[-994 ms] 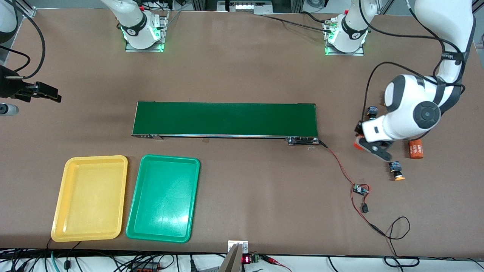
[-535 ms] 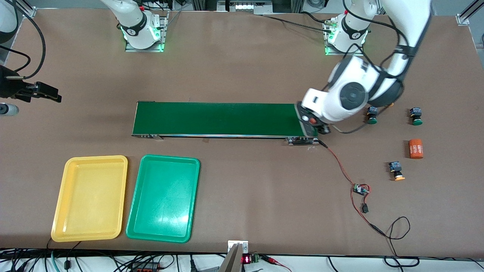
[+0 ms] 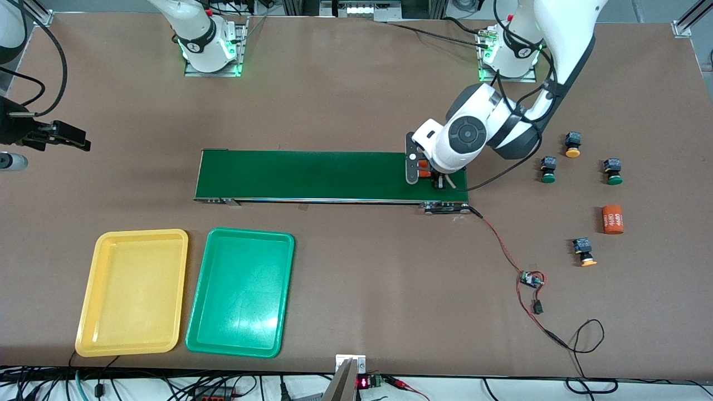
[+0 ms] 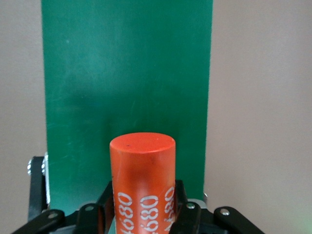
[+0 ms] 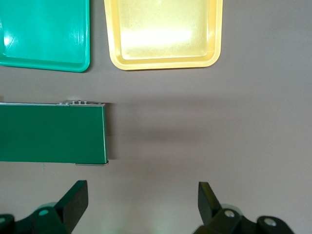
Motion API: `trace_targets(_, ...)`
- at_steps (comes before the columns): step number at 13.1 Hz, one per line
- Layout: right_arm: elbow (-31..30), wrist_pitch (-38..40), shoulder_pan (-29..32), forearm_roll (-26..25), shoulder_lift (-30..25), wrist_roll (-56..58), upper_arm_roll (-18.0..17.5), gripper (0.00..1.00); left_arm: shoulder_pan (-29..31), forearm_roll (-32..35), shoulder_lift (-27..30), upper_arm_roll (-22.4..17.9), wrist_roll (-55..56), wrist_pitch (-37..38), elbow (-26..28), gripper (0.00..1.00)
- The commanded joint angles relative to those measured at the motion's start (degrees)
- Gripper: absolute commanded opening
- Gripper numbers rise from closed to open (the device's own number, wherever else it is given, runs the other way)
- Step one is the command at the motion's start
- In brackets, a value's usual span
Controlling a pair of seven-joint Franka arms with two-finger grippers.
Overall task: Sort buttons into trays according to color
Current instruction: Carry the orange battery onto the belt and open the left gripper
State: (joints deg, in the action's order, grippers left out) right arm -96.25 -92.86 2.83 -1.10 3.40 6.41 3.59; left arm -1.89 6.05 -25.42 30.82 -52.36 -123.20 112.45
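your left hand (image 4: 141,214) clenches an orange "4680" cylinder (image 4: 142,183), not a button, over the dark-green conveyor belt (image 3: 312,175); released there, it could roll. four buttons (image 3: 547,170) sit on the tabletop (image 3: 356,100) toward the left arm's end, both trays (image 3: 240,291) empty. your right hand (image 5: 141,204) waits, spread wide.

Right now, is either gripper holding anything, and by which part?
The left gripper clamps an orange cylinder marked 4680 by its sides, over the green conveyor belt. The right gripper is open, empty.

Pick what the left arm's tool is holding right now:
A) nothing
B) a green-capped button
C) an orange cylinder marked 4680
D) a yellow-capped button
C: the left wrist view shows the left tool clamped around an orange cylinder with 4680 printed on it, over the dark green conveyor belt.
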Motion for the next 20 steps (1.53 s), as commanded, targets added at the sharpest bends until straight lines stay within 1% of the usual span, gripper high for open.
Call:
trace_targets(1, -0.3, -0.5, 0.1, 0.5, -0.3, -1.8, -0.3, 1.00, 0.1, 1.1, -1.2, 0.0, -1.5, -0.5, -0.7, 0.99)
trace_targets(4, -0.3, -0.5, 0.1, 0.5, -0.3, -1.8, -0.3, 1.00, 1.1, 1.2, 0.8, 0.2, -0.2, 1.5, -1.5, 1.00)
trace_targets(6, -0.3, -0.4, 0.1, 0.5, -0.3, -1.8, -0.3, 1.00, 1.8, 1.2, 2.1, -0.3, 4.9, 6.0, -3.6, 1.00)
trace_targets(9, -0.3, -0.4, 0.1, 0.4, -0.3, -1.9, -0.3, 1.00, 2.9, 1.3, 1.6, -0.5, 11.7, 13.7, -10.1, 1.00)
trace_targets(12, -0.3, -0.4, 0.1, 0.5, -0.3, -1.9, -0.3, 1.00, 3.5, 1.2, 1.9, -1.0, 16.9, 18.3, -14.3, 1.00)
trace_targets(14, -0.3, -0.4, -0.1, 0.5, -0.3, -2.6, -0.3, 1.00, 3.7, 1.4, 1.8, -2.0, 23.8, 23.0, -18.5, 1.00)
trace_targets(15, -0.4, -0.4, -0.2, 0.5, -0.4, -2.6, -0.3, 1.00, 4.2, 1.4, 2.1, -3.0, 26.3, 24.1, -19.4, 1.00)
trace_targets(16, -0.4, -0.3, -0.2, 0.5, -0.4, -2.7, -0.4, 1.00, 4.9, 1.3, 2.6, -3.1, 29.0, 26.3, -20.7, 1.00)
trace_targets(18, -0.5, -0.3, -0.3, 0.5, -0.4, -2.7, -0.4, 1.00, 7.6, 1.3, 2.7, -3.1, 39.7, 31.6, -24.7, 1.00)
trace_targets(19, -0.5, -0.3, -0.4, 0.5, -0.4, -2.9, -0.4, 1.00, 9.7, 1.3, 2.7, -3.1, 46.2, 32.7, -25.8, 1.00)
trace_targets(20, -0.5, -0.3, -0.4, 0.5, -0.4, -3.3, -0.4, 1.00, 11.7, 1.4, 2.7, -3.0, 49.6, 32.8, -26.2, 1.00)
